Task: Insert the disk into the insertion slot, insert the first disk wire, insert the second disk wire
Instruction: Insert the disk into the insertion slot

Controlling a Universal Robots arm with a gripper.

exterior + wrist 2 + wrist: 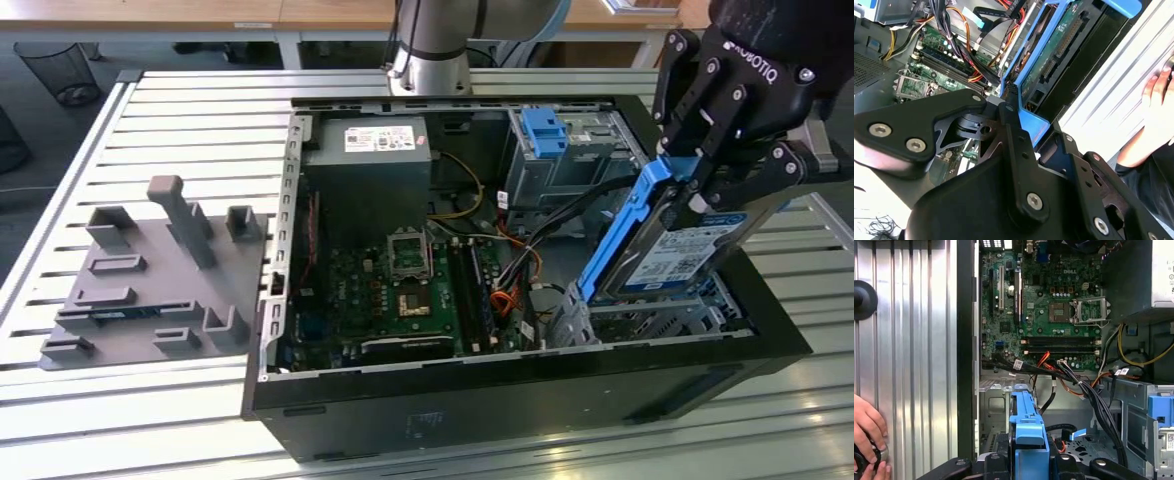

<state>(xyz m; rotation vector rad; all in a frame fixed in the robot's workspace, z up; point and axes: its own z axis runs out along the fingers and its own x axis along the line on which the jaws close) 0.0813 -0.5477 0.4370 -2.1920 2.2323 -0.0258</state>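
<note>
Exterior view, gripper: the gripper (701, 195) is seen at the exterior view's right, above the open computer case (534, 400).
Jaws: they are clenched on the upper end of the disk (681, 255), w/ one finger pressed on each side of its blue carrier frame. The same pinch on the blue frame is seen in the second wrist view (1029, 120).
Disk pos.: the disk is held steeply tilted, nearly upright, w/ the white label turned toward the exterior view's right. Its green circuit side (1064, 45) is shown in the second wrist view.
Long axis: it runs from the jaws downward, and the lower end leans a bit toward the exterior view's left.
Slot: the insertion slot (654, 318) lies directly under the disk, in the case corner at the exterior view's right.
Key relation: the disk's lower end is met by the slot's top edge. It cannot be told if it is already entered. The tilt is judged not yet aligned w/ the flat cage, so insertion is judged approx. at its start.
Wires: a cable bundle (534, 265) lies just beside the slot, between it and the motherboard (400, 290). No cable is seen on the disk.
Person: a hand (866, 425) is rested on the table slats (909, 340), apart from the case.
</note>
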